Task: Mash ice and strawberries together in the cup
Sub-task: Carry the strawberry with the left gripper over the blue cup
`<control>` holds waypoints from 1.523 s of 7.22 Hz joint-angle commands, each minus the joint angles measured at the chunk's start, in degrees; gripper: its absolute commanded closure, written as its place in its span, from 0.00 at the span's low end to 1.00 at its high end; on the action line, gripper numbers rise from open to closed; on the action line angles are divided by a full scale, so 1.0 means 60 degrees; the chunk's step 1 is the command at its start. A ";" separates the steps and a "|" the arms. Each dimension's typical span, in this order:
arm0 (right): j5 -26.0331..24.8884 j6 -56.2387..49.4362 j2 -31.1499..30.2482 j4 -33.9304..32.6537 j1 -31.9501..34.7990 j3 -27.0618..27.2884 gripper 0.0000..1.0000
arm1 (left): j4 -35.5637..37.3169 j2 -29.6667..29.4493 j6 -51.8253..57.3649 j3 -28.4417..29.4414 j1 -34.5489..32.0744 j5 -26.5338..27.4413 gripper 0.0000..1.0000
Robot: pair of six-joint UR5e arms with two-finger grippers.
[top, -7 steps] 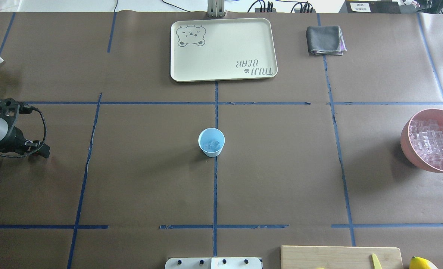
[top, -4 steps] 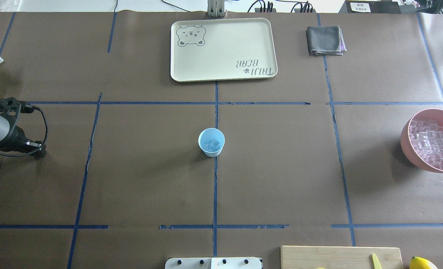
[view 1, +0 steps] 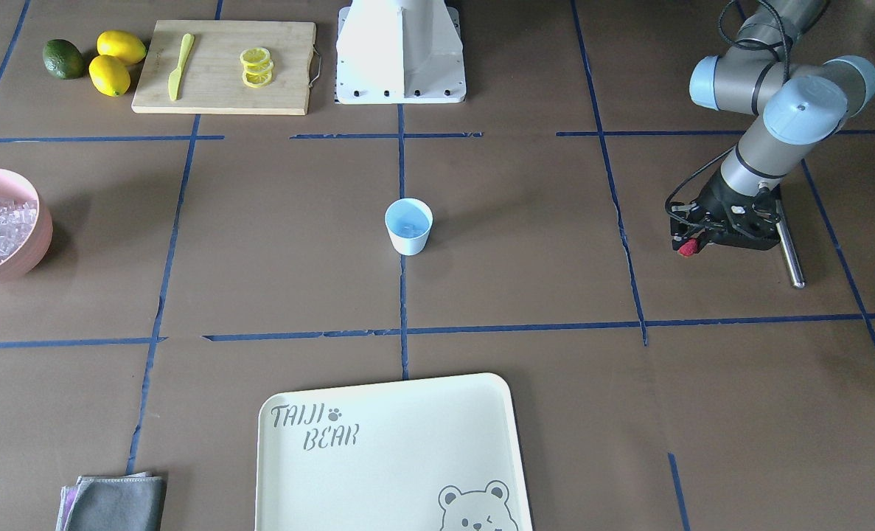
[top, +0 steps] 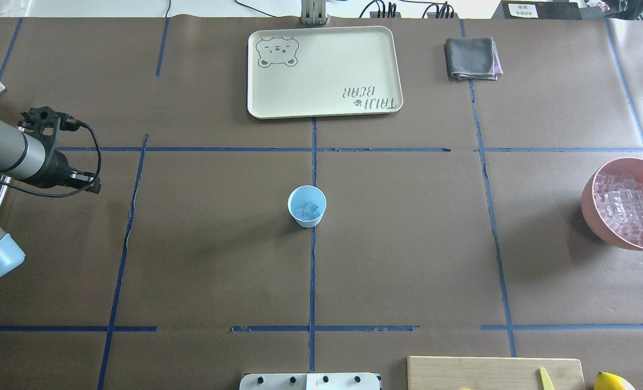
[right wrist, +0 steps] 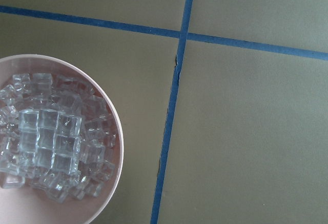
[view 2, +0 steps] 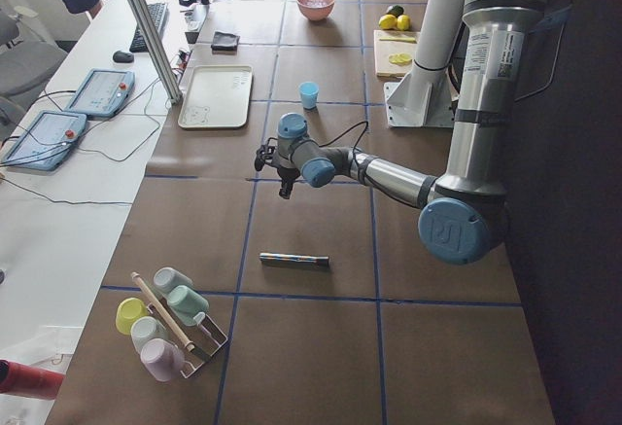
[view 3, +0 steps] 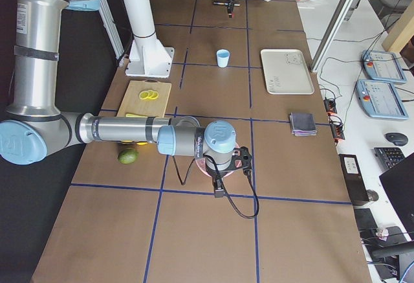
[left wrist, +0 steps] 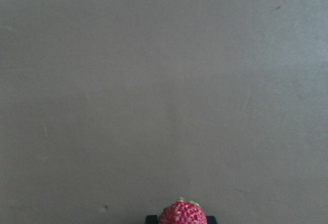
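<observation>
L gripper (view 1: 689, 246) closed on strawberry (left wrist: 182, 215), well apart from cup (view 1: 408, 240) w/ ice (top: 307, 210), R gripper (view 3: 219, 191) state can't tell

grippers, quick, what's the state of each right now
left gripper: shut on strawberry
right gripper: cannot tell

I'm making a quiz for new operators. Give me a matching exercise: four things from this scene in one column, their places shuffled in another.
1 strawberry
2 cup
3 pink bowl
4 lemon slices

A on the cutting board
B middle of the table
C held by the left gripper
D table's end on the robot's right

Pairs: 1-C, 2-B, 3-D, 4-A
</observation>
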 commanded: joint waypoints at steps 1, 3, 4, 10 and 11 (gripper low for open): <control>0.0000 -0.0009 -0.0076 0.0014 0.0029 0.0014 0.00 | 0.1291 -0.1872 0.0016 -0.0036 0.0128 0.0173 0.99; 0.0000 0.0005 -0.0193 0.0000 0.0073 0.0203 0.00 | 0.4134 -0.3677 -0.0072 -0.0080 0.0783 0.0173 0.98; 0.0000 0.0006 -0.0237 0.0000 0.0073 0.0262 0.00 | 0.4579 -0.4235 -0.0478 -0.0095 0.1035 0.0173 0.98; 0.0015 -0.0024 -0.0252 0.0000 0.0088 0.0306 0.00 | 0.5653 -0.6758 -0.4274 0.0298 0.3201 0.1032 0.97; 0.0015 -0.0009 -0.0252 0.0000 0.0073 0.0321 0.00 | 0.5653 -0.7007 -0.4334 0.0547 0.3249 0.1096 0.97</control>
